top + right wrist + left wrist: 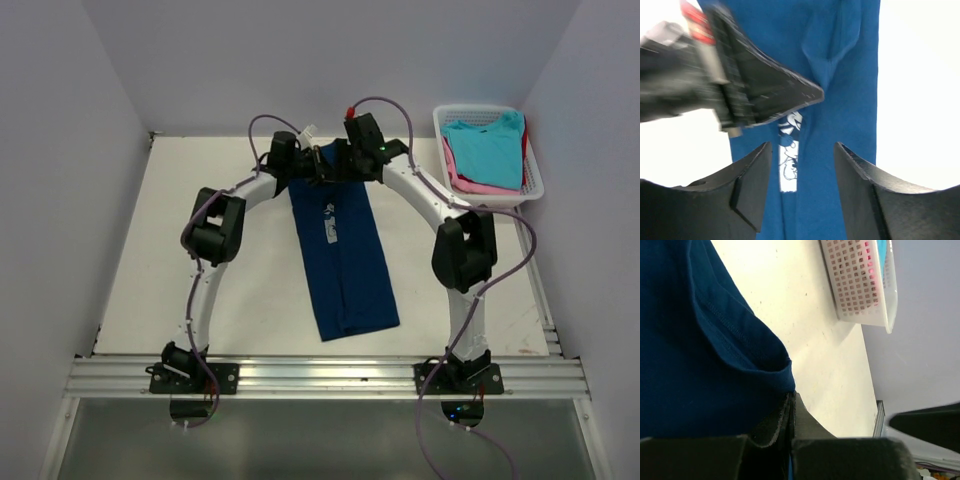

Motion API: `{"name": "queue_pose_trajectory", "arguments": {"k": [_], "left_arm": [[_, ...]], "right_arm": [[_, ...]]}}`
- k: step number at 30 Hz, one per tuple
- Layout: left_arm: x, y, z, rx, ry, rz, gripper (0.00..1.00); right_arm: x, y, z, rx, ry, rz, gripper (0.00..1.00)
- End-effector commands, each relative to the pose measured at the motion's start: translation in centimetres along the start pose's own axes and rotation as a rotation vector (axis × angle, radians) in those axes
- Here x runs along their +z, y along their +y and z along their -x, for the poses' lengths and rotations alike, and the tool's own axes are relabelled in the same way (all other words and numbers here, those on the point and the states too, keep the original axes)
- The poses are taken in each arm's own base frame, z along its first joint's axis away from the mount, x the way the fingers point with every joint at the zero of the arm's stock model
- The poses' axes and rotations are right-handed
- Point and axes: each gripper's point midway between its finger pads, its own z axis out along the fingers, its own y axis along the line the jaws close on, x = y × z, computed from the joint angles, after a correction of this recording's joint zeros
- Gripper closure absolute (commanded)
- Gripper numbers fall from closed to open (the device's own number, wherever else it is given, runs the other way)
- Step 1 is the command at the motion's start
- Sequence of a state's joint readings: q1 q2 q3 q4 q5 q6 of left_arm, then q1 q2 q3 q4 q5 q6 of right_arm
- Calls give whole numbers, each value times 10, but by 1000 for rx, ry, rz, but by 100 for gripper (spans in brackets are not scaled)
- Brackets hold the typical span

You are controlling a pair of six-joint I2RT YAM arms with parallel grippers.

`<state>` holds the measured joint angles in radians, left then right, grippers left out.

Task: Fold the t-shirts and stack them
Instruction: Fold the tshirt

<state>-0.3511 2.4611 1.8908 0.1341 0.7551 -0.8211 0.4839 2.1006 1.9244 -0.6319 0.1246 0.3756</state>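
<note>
- Nearest: aluminium rail (320, 378) along the near table edge, with both arm bases (190, 378) bolted to it.
- Beyond the rail: white table (200, 250) carrying the navy blue t-shirt (345, 260), folded lengthwise into a narrow strip.
- Near end of the strip just short of the rail; far end under the two grippers.
- Strip laid slightly askew, near end further right than far end.
- Partway along the strip: pale Mickey Mouse print (330, 232), only a thin sliver exposed beside the centre fold line.
- Far end of the strip, left side: left gripper (791, 407) fully closed, pinching a stitched hem of the navy fabric between its fingertips. Fabric raised and bunched at the pinch.
- Far end, right side: right gripper (802, 150) with fingers clearly apart and nothing between them, held over the strip and the print sliver. Contact with the fabric not determinable.
- Grippers close beside each other, one finger of the left crossing the right wrist view.
- Farthest, at the far right corner of the table: white plastic lattice basket (535, 185), well apart from the navy strip.
- Inside the basket: light turquoise t-shirt (485, 150) on top, pink t-shirt (470, 183) beneath, red t-shirt (524, 135) showing at the right edge.
</note>
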Motion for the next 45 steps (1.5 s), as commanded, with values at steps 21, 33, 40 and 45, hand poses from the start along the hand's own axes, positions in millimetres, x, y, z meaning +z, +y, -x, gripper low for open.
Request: {"name": "queue_pose_trajectory", "arguments": {"k": [21, 33, 40, 45], "left_arm": [[-68, -46, -31, 236, -54, 82, 20], [-232, -45, -186, 138, -24, 465, 19], [-233, -64, -302, -17, 118, 367, 19], [-221, -67, -339, -14, 202, 339, 20]], "right_arm": [[-58, -33, 11, 64, -135, -56, 37], [-102, -76, -117, 127, 11, -56, 38], [-132, -52, -185, 225, 101, 185, 37], [-151, 3, -229, 292, 257, 481, 44]]}}
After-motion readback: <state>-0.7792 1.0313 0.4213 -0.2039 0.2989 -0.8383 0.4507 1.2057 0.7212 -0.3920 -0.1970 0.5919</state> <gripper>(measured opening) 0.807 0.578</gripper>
